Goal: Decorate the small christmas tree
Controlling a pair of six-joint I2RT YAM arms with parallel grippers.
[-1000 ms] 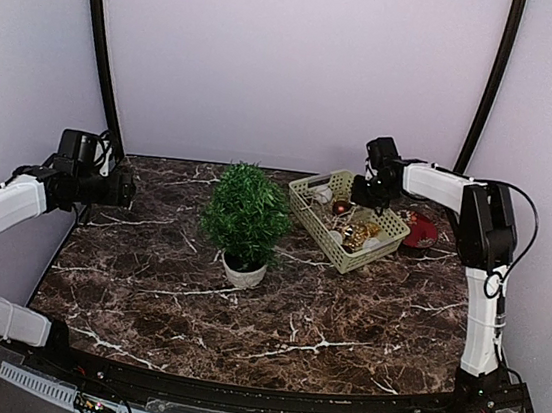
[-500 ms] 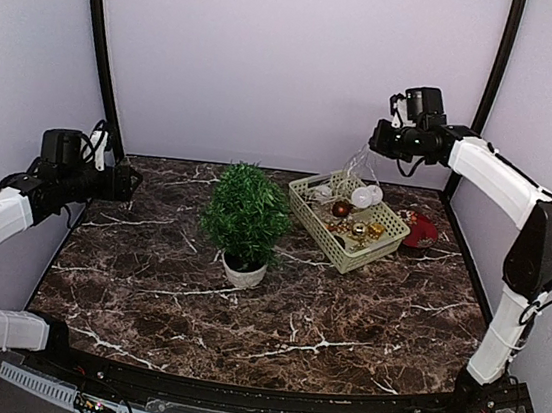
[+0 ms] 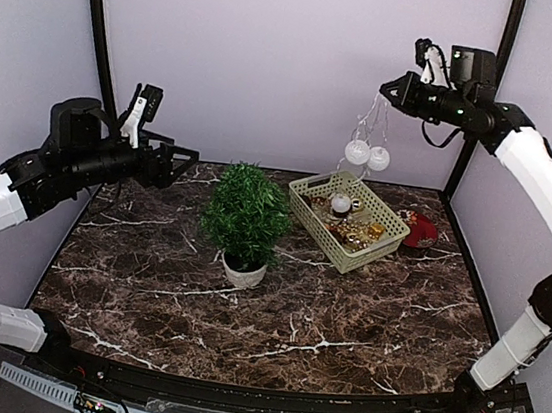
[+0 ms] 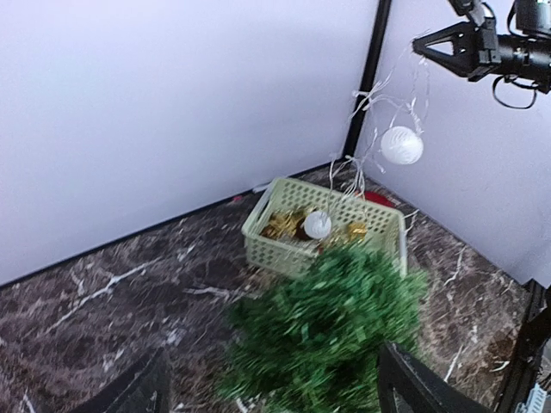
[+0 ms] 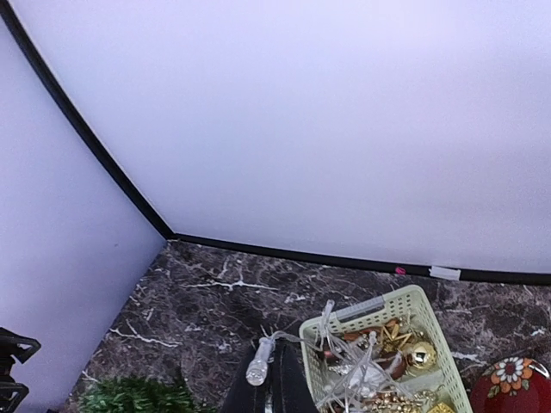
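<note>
The small christmas tree (image 3: 246, 216), bushy dark green in a round white pot (image 3: 245, 272), stands mid-table; its top fills the low part of the left wrist view (image 4: 331, 323). My right gripper (image 3: 389, 87) is high above the pale green basket (image 3: 308, 208), shut on a clear light string (image 3: 372, 120). Two white balls (image 3: 357, 152) dangle from the string. The right wrist view shows the shut right gripper (image 5: 277, 357) with a clear bulb (image 5: 258, 366) beside it. My left gripper (image 3: 186, 158) hovers open, left of the tree, with nothing in it.
The basket (image 5: 403, 303) holds gold and brown ornaments and the tail of the light string. A red plate (image 3: 421, 229) lies to its right by the back corner. Black frame posts rise at both back corners.
My right arm has lifted high, pulling the light string and white balls up out of the basket. My left arm has risen and swung right towards the tree.
</note>
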